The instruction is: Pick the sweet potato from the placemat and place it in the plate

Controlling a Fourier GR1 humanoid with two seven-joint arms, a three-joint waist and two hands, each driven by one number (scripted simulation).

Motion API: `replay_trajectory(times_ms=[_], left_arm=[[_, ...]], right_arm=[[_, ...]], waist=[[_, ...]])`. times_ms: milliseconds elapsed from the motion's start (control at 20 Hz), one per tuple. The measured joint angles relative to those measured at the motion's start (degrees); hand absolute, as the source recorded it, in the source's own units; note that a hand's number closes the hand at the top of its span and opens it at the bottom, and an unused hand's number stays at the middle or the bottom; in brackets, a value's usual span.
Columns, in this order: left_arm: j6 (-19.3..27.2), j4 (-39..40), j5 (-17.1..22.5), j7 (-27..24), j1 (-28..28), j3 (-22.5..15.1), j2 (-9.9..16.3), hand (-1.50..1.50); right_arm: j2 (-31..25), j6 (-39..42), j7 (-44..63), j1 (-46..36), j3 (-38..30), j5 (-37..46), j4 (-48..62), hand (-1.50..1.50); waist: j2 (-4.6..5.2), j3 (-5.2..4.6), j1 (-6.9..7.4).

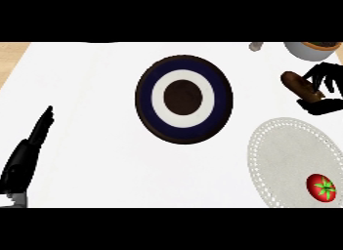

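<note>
The brown sweet potato (301,84) is held above the counter at the right, beyond the far end of the pale lace-edged placemat (293,158). My right hand (331,88) is curled round it, thumb below and fingers over its right end, hiding part of it. The plate (184,99), dark blue with a white ring and a dark brown middle, lies left of the hand with nothing on it. My left hand (26,158) rests open at the lower left, fingers straight and pointing away.
A red tomato (322,187) with a green stem lies on the near end of the placemat. A white bowl (312,48) with dark contents and a small grey object (256,47) stand at the far right edge. The white counter ends in wood at the left.
</note>
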Motion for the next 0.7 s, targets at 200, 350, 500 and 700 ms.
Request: replay_trajectory(times_ms=[200, 350, 500, 700], left_arm=[[0.6, -0.16, -0.46, 0.33, 0.76, -0.05, -0.5, 0.0], [0.63, -0.21, -0.41, 0.82, 0.8, 0.34, -0.46, 0.0], [0.39, 0.84, -0.19, 0.13, 0.87, 1.13, -0.21, 0.0], [0.29, 0.91, -0.16, 0.77, 0.71, 1.87, -0.14, 0.0]], right_arm=[[-0.62, 0.16, -10.17, -2.72, -3.36, -4.19, 1.82, 1.5], [-0.96, 3.89, -15.91, -5.15, -4.46, -6.79, 2.9, 1.5], [0.34, 6.54, -19.32, -7.13, -4.18, -7.96, 3.84, 1.5], [2.92, 10.12, -17.92, -9.47, -2.58, -8.96, 0.36, 1.5]], waist=[[-0.46, -0.07, -0.89], [-0.77, -0.16, -1.51], [-0.98, -0.25, -2.0], [-1.37, -0.32, -2.86]])
